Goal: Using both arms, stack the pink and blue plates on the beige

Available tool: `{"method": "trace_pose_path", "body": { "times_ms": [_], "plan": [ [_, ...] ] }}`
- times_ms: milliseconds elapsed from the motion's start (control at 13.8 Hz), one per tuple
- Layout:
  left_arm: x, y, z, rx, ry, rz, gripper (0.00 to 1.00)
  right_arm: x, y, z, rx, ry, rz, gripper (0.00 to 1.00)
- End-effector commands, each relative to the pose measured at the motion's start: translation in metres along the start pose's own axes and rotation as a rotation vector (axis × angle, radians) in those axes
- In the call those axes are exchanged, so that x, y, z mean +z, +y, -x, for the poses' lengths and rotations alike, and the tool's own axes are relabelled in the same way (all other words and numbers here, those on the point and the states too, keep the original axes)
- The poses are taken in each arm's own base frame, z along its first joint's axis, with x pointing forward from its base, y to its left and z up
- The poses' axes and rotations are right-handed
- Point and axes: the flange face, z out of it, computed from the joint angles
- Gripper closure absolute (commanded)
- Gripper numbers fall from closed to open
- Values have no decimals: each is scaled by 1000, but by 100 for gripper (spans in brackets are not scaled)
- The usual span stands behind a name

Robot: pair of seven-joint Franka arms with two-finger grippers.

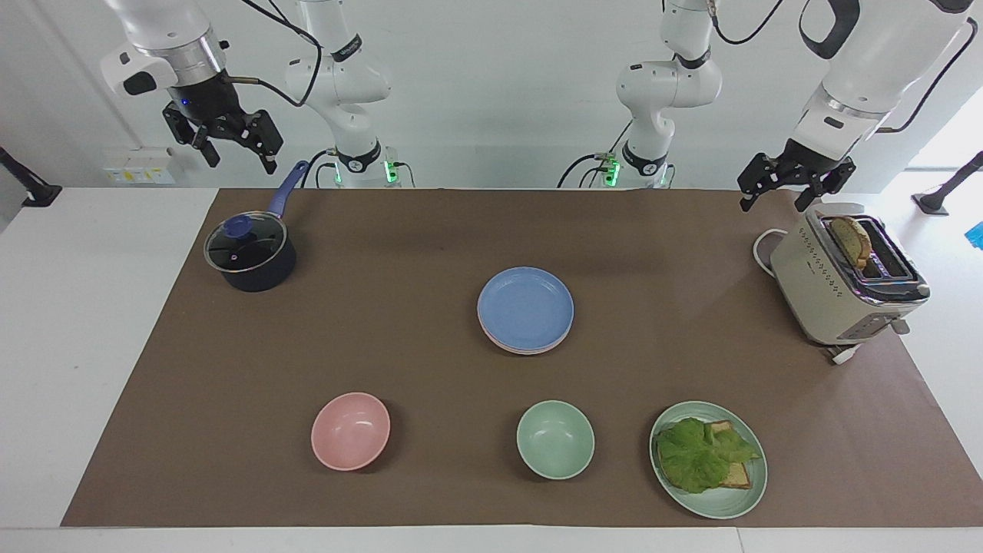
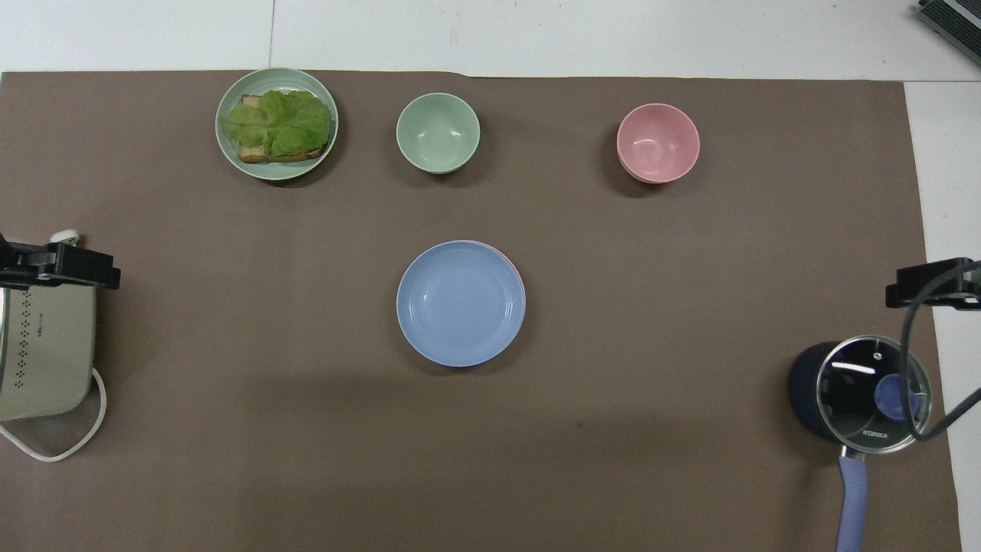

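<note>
In the middle of the brown mat a blue plate tops a small stack. The pink plate lies under it, showing only as a thin rim. Beneath both, the beige plate shows as a pale edge in the facing view. My right gripper hangs open and empty in the air beyond the saucepan, on the side away from its handle. Above the mat's side, by the toaster's end, my left gripper is open and empty too. Both are well away from the stack.
A lidded dark saucepan sits at the right arm's end. A beige toaster holding bread is at the left arm's end. Farther from the robots than the stack are a pink bowl, a green bowl and a green plate with lettuce on toast.
</note>
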Motion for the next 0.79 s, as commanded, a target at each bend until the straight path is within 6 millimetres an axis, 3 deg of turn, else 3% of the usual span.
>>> {"method": "trace_pose_path", "body": {
  "times_ms": [0,722],
  "plan": [
    [-3,-3,5,-2,0,-13,0,0,-1,3,4,20,-16,0],
    [-3,-3,5,-3,0,-13,0,7,-1,1,-71,25,-9,0]
  ]
}}
